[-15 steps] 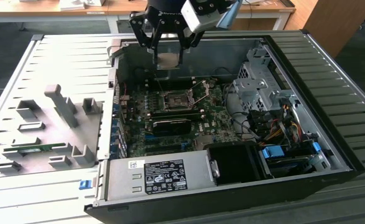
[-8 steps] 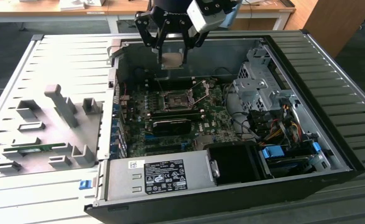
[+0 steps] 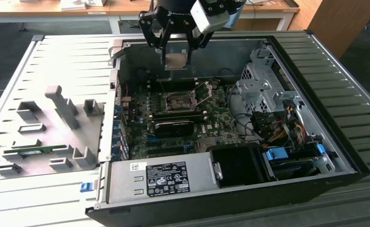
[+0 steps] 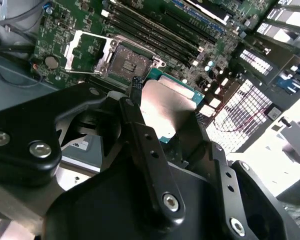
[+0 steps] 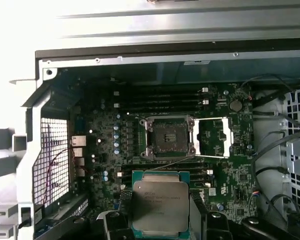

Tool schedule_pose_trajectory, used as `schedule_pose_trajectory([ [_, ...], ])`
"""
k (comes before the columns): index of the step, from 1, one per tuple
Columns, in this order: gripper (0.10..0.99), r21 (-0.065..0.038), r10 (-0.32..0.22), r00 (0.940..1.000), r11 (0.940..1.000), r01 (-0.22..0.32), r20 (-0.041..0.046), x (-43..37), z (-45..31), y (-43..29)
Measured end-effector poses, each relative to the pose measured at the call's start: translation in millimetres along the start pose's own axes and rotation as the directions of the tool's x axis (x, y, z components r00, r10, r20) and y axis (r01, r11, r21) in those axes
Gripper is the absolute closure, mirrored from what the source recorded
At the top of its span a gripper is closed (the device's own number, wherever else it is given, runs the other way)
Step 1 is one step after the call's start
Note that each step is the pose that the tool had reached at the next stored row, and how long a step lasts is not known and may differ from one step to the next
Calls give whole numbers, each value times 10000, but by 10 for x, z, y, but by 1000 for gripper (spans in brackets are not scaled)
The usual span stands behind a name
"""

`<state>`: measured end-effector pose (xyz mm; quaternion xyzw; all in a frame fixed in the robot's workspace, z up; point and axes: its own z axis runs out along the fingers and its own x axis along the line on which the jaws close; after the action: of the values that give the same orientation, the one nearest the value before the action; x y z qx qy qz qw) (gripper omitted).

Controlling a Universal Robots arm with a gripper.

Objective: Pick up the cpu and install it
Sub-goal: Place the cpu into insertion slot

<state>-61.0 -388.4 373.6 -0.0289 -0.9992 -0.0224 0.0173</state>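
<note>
One gripper [image 3: 176, 62] is clamped on the cpu [image 3: 176, 58], gripping its opposite edges and holding it flat in the air over the far part of the open computer case [image 3: 229, 52]. Just nearer and below, the socket [image 3: 178, 100] on the green motherboard [image 3: 216, 116] lies uncovered, its metal frame swung open.

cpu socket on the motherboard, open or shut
Open. In the first wrist view the cpu socket lies bare, its metal frame swung aside; the pincer holds the cpu.
</note>
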Motion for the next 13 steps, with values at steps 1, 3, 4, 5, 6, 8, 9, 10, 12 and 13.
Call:
schedule_pose_trajectory([
  [1,549,-3,122,9999,9999,-122,5,0,0,0],
  [3,549,-14,446,9990,9990,-446,19,0,1,0],
  [4,549,-21,621,9981,9981,-621,27,0,2,0],
  [5,549,-27,803,9968,9968,-803,34,0,2,0],
  [6,549,-35,973,9952,9953,-973,41,0,3,-1],
  [8,549,-48,1310,9914,9914,-1310,54,0,5,0],
  [9,549,-55,1480,9890,9890,-1480,61,0,6,-1],
  [10,549,-62,1643,9864,9864,-1642,67,0,7,-1],
  [12,549,-75,1939,9810,9810,-1938,78,0,8,-1],
  [13,549,-81,2070,9783,9783,-2069,83,0,9,-1],
])
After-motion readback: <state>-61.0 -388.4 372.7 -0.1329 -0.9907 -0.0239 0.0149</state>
